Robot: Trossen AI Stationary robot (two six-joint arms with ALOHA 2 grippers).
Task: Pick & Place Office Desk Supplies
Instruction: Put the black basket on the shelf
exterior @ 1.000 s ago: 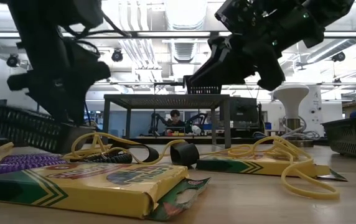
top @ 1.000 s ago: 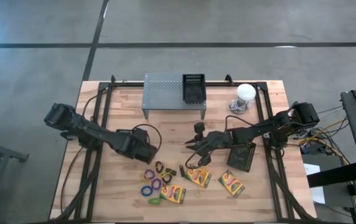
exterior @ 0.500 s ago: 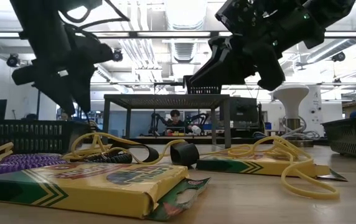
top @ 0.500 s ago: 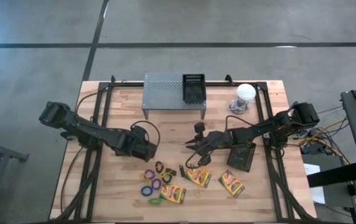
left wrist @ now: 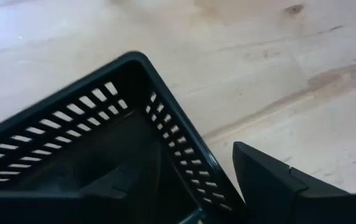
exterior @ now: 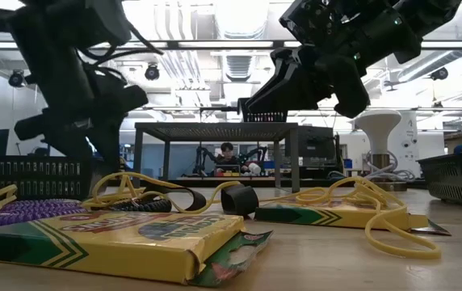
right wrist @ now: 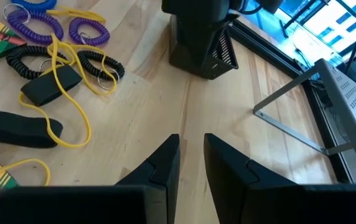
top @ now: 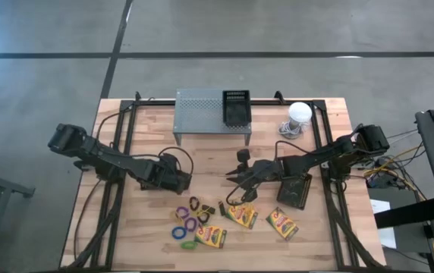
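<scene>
My left gripper (top: 173, 176) is open at a black mesh bin (top: 182, 182) that stands level on its base left of the table's middle (exterior: 29, 174). One finger is inside the bin (left wrist: 72, 149). The other finger (left wrist: 277, 186) is outside its wall, with a strip of wood showing between them. My right gripper (top: 234, 188) hovers shut and empty above the supplies (right wrist: 190, 146). Three crayon boxes (top: 211, 236) (top: 241, 214) (top: 282, 223) and coloured loops (top: 187, 224) lie near the near edge. A second bin (top: 236, 106) sits on the grey stand, and a third bin (top: 294, 189) lies under the right arm.
The grey perforated stand (top: 202, 110) is at the far edge, with the white round-topped object (top: 299, 114) and its cord to the right of it. Black bands (right wrist: 44, 90), purple coils (right wrist: 41, 28) and a yellow loop (right wrist: 66, 68) lie below my right gripper. Bare wood lies between the two grippers.
The mesh bin at my left gripper was tilted with one end raised a second ago. It now rests level on the table. The left arm has shifted slightly over it, its shoulder end moving toward the table's left edge. The right arm has kept still.
</scene>
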